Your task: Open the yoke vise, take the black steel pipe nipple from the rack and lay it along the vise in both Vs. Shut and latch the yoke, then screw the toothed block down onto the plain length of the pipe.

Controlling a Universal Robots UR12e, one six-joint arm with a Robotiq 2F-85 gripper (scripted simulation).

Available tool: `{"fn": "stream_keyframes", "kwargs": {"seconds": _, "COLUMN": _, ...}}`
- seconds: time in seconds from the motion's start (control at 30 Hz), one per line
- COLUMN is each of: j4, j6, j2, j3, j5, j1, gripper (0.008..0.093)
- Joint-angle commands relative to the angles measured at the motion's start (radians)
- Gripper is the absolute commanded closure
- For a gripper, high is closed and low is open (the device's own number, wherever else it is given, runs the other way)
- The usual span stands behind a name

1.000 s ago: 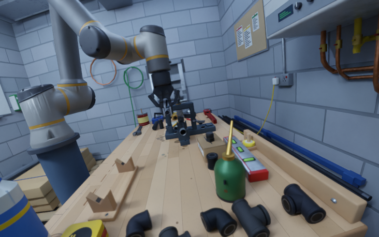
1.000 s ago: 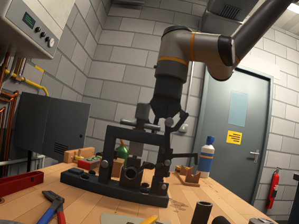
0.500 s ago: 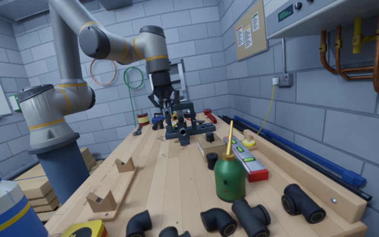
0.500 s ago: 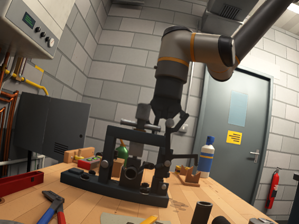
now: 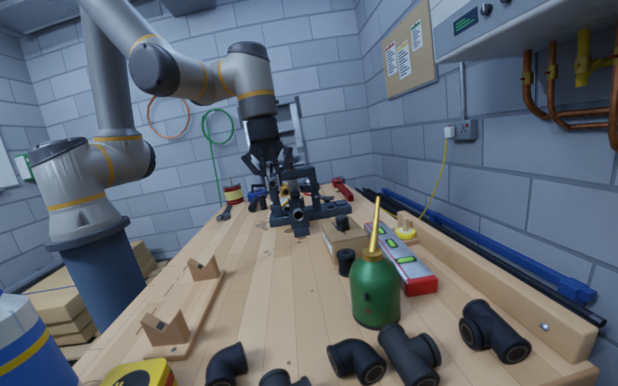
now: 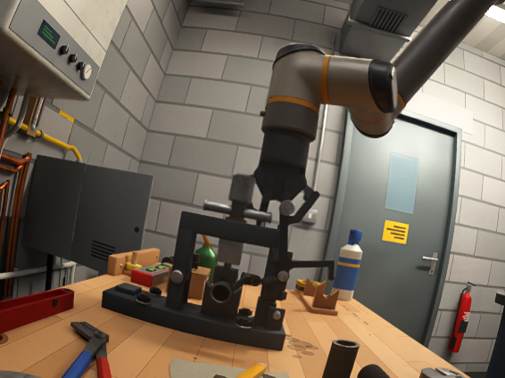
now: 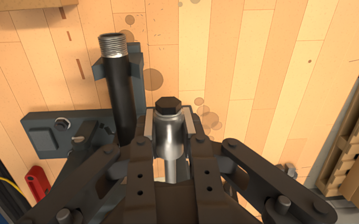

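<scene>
My gripper [image 7: 169,126] [image 6: 281,209] [image 5: 272,175] hangs over the top of the dark yoke vise [image 6: 209,276] [image 5: 305,200] at the far end of the bench, at one end of the steel crossbar handle [image 6: 237,211] of the vise screw. The black steel pipe nipple [image 7: 119,89] lies along the vise under the yoke, its threaded end sticking out past the front V. The yoke stands down over the pipe. The wooden rack [image 5: 182,305] near the bench's front is bare. The gripper is closed on the rounded end of the handle [image 7: 168,129].
The vise's yoke frame and base plate [image 7: 60,132] lie right under the fingers. Pliers [image 6: 91,352] and a red wrench [image 7: 37,182] lie beside the vise. A green oil can [image 5: 374,282], a level [image 5: 401,259] and black pipe fittings [image 5: 410,350] stand toward the bench front.
</scene>
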Motion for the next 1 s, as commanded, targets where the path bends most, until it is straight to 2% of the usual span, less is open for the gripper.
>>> {"fn": "stream_keyframes", "kwargs": {"seconds": 0.0, "j4": -0.001, "j6": 0.0, "j2": -0.002, "j3": -0.001, "j5": 0.0, "j1": 0.0, "gripper": 0.0934}}
{"fn": "stream_keyframes", "kwargs": {"seconds": 0.37, "j4": -0.003, "j6": 0.0, "j2": -0.001, "j3": 0.0, "j5": 0.0, "j1": 0.0, "gripper": 0.0934}}
{"fn": "stream_keyframes", "kwargs": {"seconds": 0.97, "j4": -0.003, "j6": 0.0, "j2": -0.001, "j3": 0.0, "j5": 0.0, "j1": 0.0, "gripper": 0.0574}}
